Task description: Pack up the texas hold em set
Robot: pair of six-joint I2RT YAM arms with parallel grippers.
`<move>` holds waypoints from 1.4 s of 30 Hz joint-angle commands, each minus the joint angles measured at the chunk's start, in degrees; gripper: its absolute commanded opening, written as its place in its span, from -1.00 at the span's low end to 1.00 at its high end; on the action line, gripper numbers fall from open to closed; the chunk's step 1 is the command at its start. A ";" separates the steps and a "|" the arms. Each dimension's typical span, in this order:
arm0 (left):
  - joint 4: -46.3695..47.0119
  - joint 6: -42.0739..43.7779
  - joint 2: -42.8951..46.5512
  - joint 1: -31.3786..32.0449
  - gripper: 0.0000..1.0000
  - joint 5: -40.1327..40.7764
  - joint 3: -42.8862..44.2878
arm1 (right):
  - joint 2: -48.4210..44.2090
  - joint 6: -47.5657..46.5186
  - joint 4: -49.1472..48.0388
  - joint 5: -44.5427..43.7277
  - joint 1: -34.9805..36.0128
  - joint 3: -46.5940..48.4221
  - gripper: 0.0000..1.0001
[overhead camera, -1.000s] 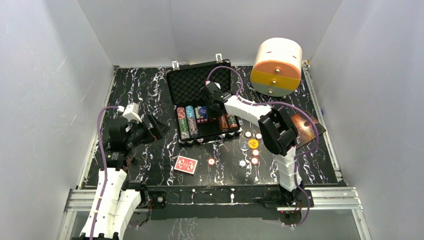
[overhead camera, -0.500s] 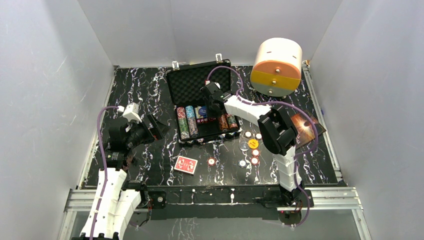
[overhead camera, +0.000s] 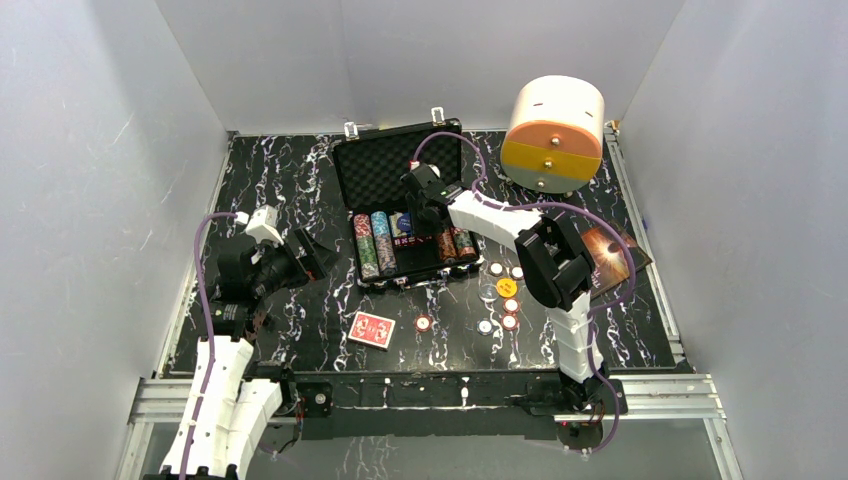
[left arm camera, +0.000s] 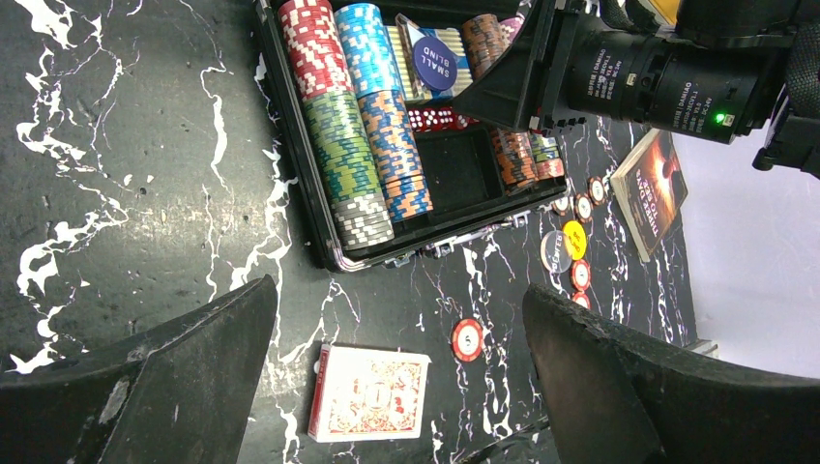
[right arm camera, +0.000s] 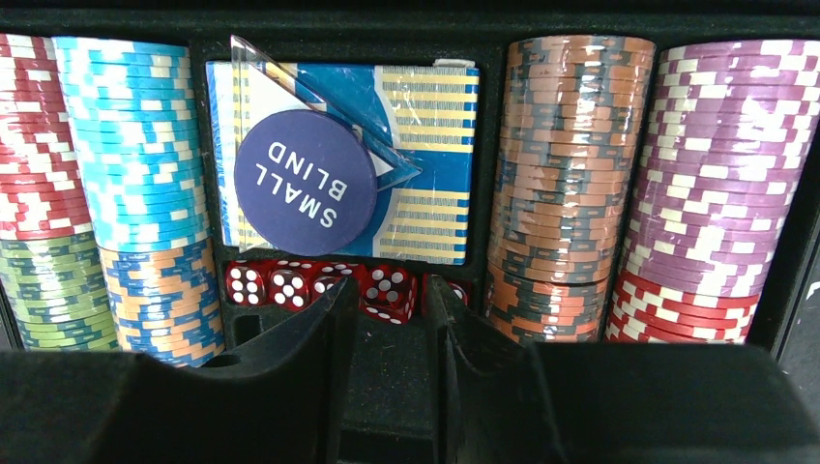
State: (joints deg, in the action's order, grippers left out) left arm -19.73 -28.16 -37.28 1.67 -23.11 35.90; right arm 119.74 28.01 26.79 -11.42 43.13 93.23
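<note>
The black briefcase (overhead camera: 385,170) lies open at the table's middle back, its tray filled with rows of striped chips (right arm camera: 566,174), a blue card pack under a "SMALL BLIND" disc (right arm camera: 305,182), and a row of red dice (right arm camera: 261,285). My right gripper (right arm camera: 392,290) reaches down into the tray at the dice row, open a little, one die loose between its fingertips. The left gripper (left arm camera: 401,290) hovers wide open left of the case, behind and to the left of the red-backed deck (left arm camera: 370,393). Several loose chips (overhead camera: 510,305) and a yellow disc (overhead camera: 506,287) lie on the table right of the case front.
A white-and-orange cylindrical drawer box (overhead camera: 553,135) stands at the back right. A brown book (overhead camera: 612,258) lies by the right arm. One chip (left arm camera: 467,339) lies alone beside the deck. White walls close in the table on three sides.
My right gripper's jaws have parted slightly at the dice row. Both arms otherwise hold their places.
</note>
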 commanded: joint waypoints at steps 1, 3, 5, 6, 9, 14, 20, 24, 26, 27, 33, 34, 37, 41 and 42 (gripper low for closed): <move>-0.14 -0.05 0.28 -0.26 0.97 -0.34 0.93 | 0.14 -0.76 -0.92 -0.05 -0.21 2.81 -0.19; -0.14 -0.05 0.32 -0.27 0.97 -0.35 0.96 | -0.51 -0.72 -0.94 -0.09 -0.22 2.91 -0.19; -0.16 -0.05 0.28 -0.27 0.97 -0.31 1.01 | -1.10 -0.91 -0.97 -0.20 -0.20 3.07 -0.19; -0.14 -0.05 0.28 -0.27 0.97 -0.35 0.94 | -1.36 -1.06 -0.97 -0.30 -0.21 3.14 -0.19; -0.09 -0.05 0.28 -0.22 0.97 -0.35 0.94 | -1.87 -2.65 -1.09 -0.30 -0.21 3.14 -0.18; -0.14 -0.05 0.29 -0.26 0.97 -0.31 0.99 | -2.84 -7.89 -2.51 2.16 -0.21 1.96 0.00; -0.14 -0.05 0.28 -0.27 0.97 -0.20 0.95 | -5.68 -19.50 -5.19 10.83 -0.89 0.72 0.14; -0.14 -0.05 0.27 -0.26 0.97 -0.18 1.00 | -7.96 -24.90 -5.04 20.75 -4.22 0.66 0.15; -0.14 -0.05 0.28 -0.27 0.97 -0.18 1.01 | -8.90 -27.96 -4.25 25.81 -5.67 0.64 0.15; -0.14 -0.05 0.28 -0.22 0.97 -0.18 1.04 | -9.05 -30.46 -3.41 28.29 -6.15 0.53 0.15; -0.14 -0.05 0.32 -0.27 0.97 -0.26 1.01 | -8.42 -56.79 6.71 40.48 -6.39 -2.33 0.18; -0.14 -0.05 0.40 -0.22 0.97 -0.24 1.01 | -8.65 -60.78 6.81 41.60 -6.34 -3.55 0.18; -0.29 0.04 0.82 -0.26 0.97 0.10 1.13 | -10.56 -67.33 2.09 42.35 -6.76 -7.07 0.19; -0.40 0.04 1.56 -0.25 0.97 0.75 1.05 | -11.59 -73.90 0.48 44.67 -6.99 -8.03 0.20; -0.40 0.04 1.71 -0.26 0.97 0.78 1.02 | -11.63 -74.45 -0.60 44.69 -6.99 -8.53 0.21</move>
State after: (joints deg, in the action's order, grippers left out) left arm -19.77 -28.16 -36.99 1.67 -22.76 35.92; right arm 112.31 -35.64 29.65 28.58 36.53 84.86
